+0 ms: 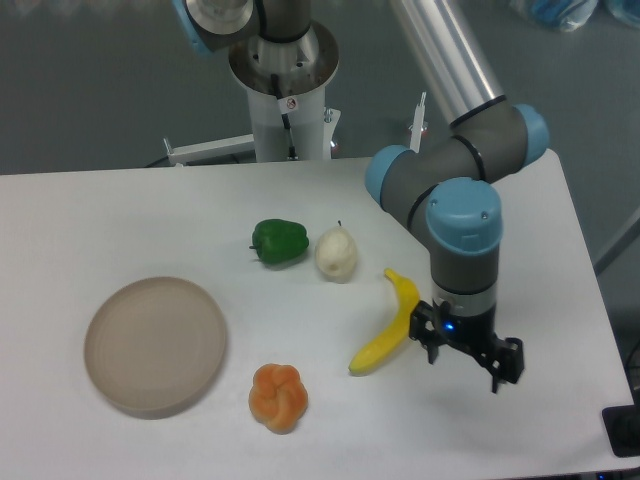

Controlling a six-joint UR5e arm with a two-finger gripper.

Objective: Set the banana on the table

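While we look from the front edge of the table (120, 450) inward, we first meet an orange pumpkin-shaped toy (277, 397), with a round beige plate (155, 343) to its left. Right of them our gripper (467, 355) hangs with its fingers spread apart, grasping nothing. Just beside it, not held, the banana (388, 324) lies flat on the white tabletop, free of the fingers. Farther back we see a pale pear (336, 254) and a green pepper (279, 242) side by side.
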